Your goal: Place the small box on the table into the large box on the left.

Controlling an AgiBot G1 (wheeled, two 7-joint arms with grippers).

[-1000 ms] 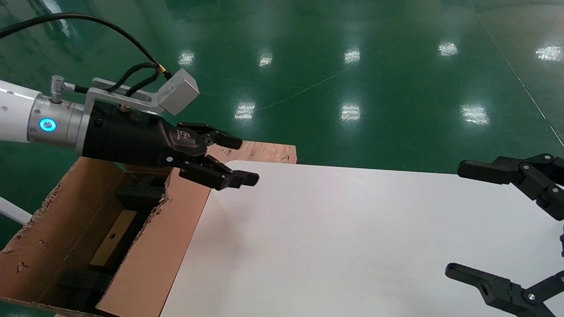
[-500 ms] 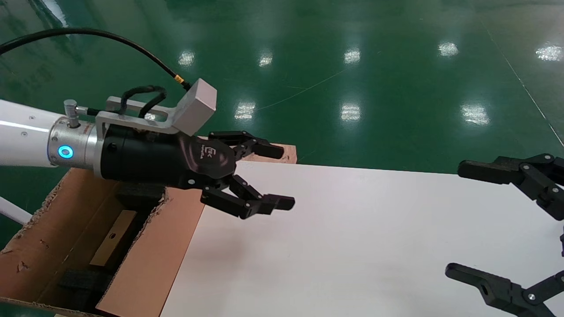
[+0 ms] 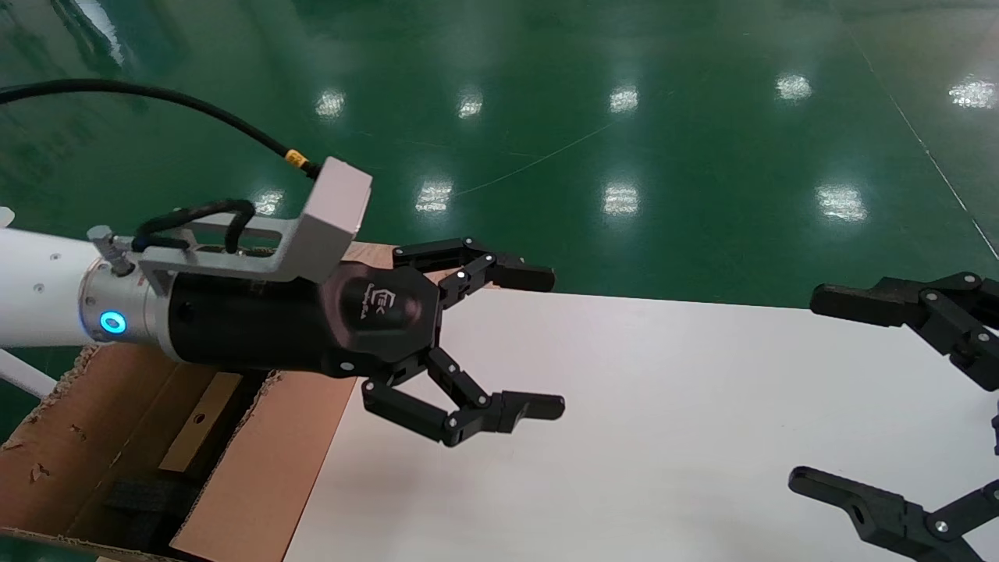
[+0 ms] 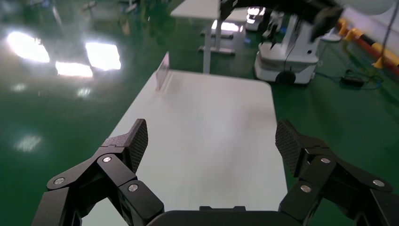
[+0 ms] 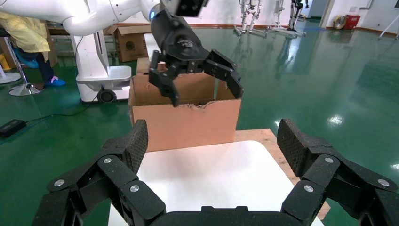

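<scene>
The large box (image 3: 257, 468) stands at the table's left end, with ragged edges and black foam (image 3: 140, 499) inside. The small box (image 3: 204, 406), flat and brown with a round hole, lies inside it between the foam pieces. My left gripper (image 3: 542, 341) hangs open and empty over the left part of the white table (image 3: 663, 437), just right of the large box. In the left wrist view the left gripper (image 4: 211, 141) has only bare table (image 4: 207, 113) between its fingers. My right gripper (image 3: 815, 388) is open and empty at the table's right side.
A plywood board (image 5: 268, 141) sticks out beyond the table's far edge beside the large box (image 5: 188, 117). Green floor surrounds the table. In the right wrist view a white robot base (image 5: 101, 70) and another carton (image 5: 127, 44) stand behind.
My left gripper has moved right, from above the large box's edge out over the table, and its jaws have spread wider. The right gripper has not moved.
</scene>
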